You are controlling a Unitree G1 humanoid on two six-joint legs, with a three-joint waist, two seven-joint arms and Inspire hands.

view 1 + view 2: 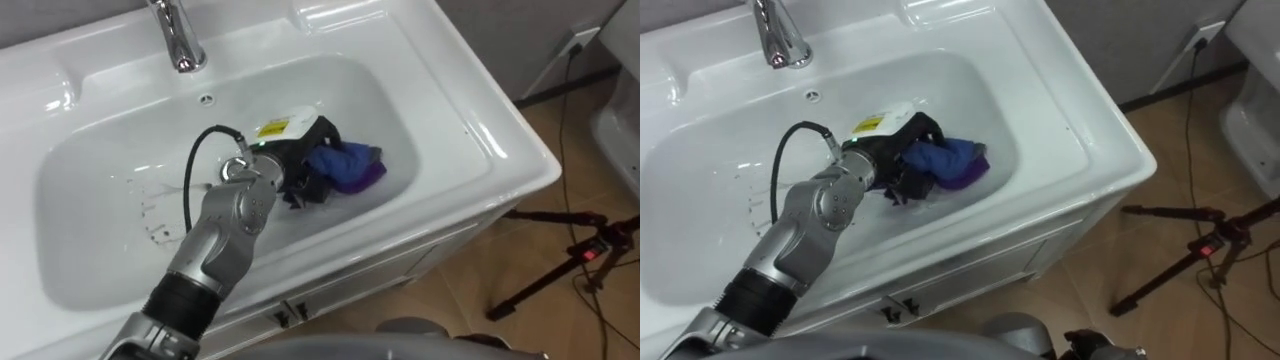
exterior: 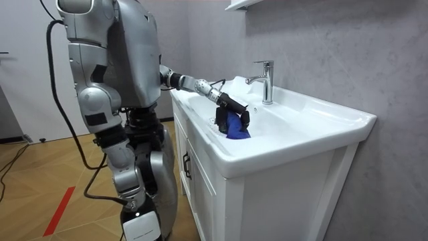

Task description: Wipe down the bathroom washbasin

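- Where the robot stands on the wood floor at the front of the white cabinet (image 2: 200, 181), its left arm stretches forward over the rim and down into the basin (image 1: 100, 190).
- The left hand (image 1: 296, 150) sits inside the bowl, a little toward 3 o'clock from the bowl's middle. Its dark fingers are curled round a blue cloth (image 1: 348, 168), and a small white and yellow tag shows on its back.
- The cloth is the task's thing. It is bunched, blue with purple folds, and bulges out of the hand toward 3 o'clock, close to the bowl's sloping wall on that side.
- In the room view the cloth hangs under the hand at about 6 o'clock, near the basin's front rim. Whether it presses on the white surface cannot be told.
- Besides the hand and the cloth, the bowl holds some faint streaks and dark specks (image 1: 150, 215), at 8 o'clock from the hand.
- A chrome faucet (image 1: 178, 40) stands on the back ledge at 12 o'clock of the bowl. The small overflow hole (image 1: 206, 98) is just below it on the bowl's rear wall.
- Dark handles (image 1: 290, 312) show on the cabinet front at 6 o'clock of the bowl.
- On the floor at 4 o'clock of the basin stands a black tripod (image 1: 580, 255), well apart from the cabinet.
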